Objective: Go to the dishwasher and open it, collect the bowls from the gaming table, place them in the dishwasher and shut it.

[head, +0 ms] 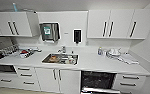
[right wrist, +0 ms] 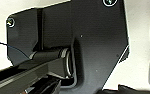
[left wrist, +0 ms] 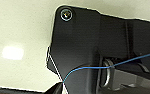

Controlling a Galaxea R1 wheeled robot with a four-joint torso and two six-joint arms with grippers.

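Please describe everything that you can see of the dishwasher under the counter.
The dishwasher is built in under the white counter, right of the sink, between a white cabinet door and a stack of drawers. It stands open: the interior looks dark, and the door, steel-coloured, is folded down at the lower edge of the head view. Nothing visibly touches it.

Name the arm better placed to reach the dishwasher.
Right, probably: the dishwasher, its dark interior showing, sits right of centre in the head view, under the counter, on that arm's side.
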